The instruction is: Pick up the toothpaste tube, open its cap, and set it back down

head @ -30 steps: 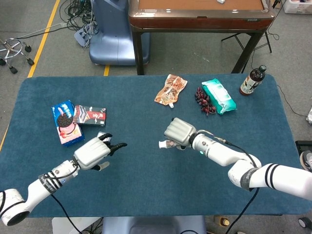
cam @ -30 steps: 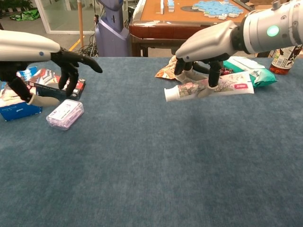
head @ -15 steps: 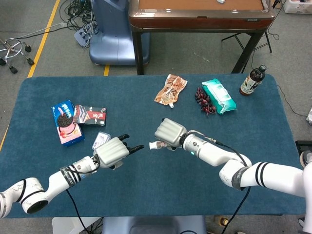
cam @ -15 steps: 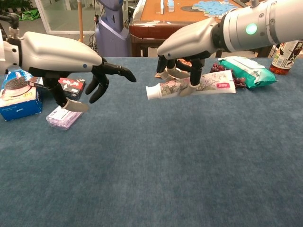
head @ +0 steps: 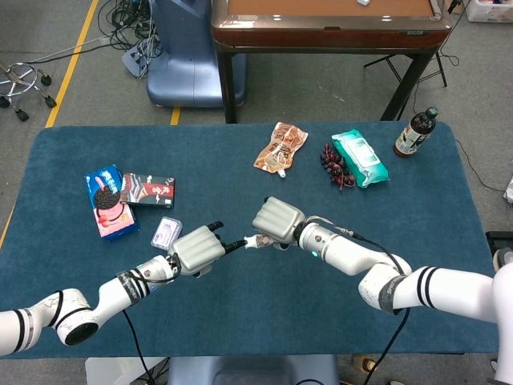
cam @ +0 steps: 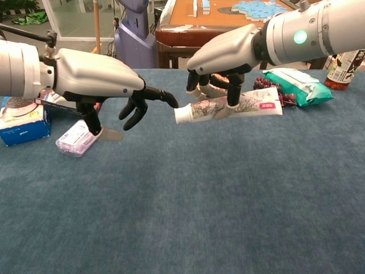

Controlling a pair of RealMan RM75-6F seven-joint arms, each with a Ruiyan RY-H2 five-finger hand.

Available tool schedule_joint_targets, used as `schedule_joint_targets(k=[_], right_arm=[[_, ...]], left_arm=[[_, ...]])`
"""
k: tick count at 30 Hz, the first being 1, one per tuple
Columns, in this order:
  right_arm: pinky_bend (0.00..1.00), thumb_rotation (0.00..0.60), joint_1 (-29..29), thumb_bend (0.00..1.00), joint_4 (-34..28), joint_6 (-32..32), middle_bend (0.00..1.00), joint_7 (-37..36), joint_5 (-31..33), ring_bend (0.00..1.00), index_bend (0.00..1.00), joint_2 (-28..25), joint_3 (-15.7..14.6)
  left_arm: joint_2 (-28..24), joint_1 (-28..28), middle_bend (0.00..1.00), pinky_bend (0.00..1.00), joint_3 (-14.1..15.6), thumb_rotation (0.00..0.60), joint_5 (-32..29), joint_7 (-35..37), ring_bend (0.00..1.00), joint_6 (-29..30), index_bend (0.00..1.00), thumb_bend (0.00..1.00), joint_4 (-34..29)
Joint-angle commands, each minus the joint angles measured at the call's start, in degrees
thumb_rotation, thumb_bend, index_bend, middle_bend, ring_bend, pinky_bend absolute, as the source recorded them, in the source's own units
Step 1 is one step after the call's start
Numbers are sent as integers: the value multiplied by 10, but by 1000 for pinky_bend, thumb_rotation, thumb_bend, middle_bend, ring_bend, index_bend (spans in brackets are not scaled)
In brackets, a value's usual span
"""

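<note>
The toothpaste tube (cam: 242, 105) is white with a printed pattern and hangs level above the blue table. My right hand (cam: 228, 56) grips it around the middle from above. Its white cap (cam: 181, 115) points toward my left hand (cam: 97, 77). That hand's dark fingers are spread, and one extended fingertip (cam: 171, 101) reaches the cap's upper edge while the thumb hangs low, away from it. In the head view the right hand (head: 278, 219) covers most of the tube; only the cap end (head: 252, 241) shows, meeting the left hand (head: 199, 249).
A small clear case (head: 166, 233) lies just behind the left hand. An Oreo box (head: 108, 200) and a dark cookie box (head: 149, 190) sit at far left. A snack pouch (head: 280, 147), dark berries (head: 333, 165), a green wipes pack (head: 361, 158) and a bottle (head: 415, 132) line the far side.
My left hand has swung right from beside the clear case until a fingertip meets the cap. My right hand has carried the tube left toward it.
</note>
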State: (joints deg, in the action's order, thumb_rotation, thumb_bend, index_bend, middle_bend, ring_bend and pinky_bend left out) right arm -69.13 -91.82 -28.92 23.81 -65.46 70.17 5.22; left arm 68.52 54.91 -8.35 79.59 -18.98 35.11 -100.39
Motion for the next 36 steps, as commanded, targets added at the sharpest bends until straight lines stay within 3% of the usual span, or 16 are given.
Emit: schedule_joint_targets(k=[1, 36], right_arm=[[318, 600, -1, 992, 0, -1, 742, -1, 0, 662, 847, 1, -1], [318, 600, -1, 1000, -2, -14, 775, -64, -34, 714, 896, 2, 1]], left_arm=[[2, 4, 526, 108, 4, 600, -5, -4, 478, -1, 44, 307, 3], [24, 28, 525, 108, 51, 600, -55, -39, 478, 10, 52, 306, 16]])
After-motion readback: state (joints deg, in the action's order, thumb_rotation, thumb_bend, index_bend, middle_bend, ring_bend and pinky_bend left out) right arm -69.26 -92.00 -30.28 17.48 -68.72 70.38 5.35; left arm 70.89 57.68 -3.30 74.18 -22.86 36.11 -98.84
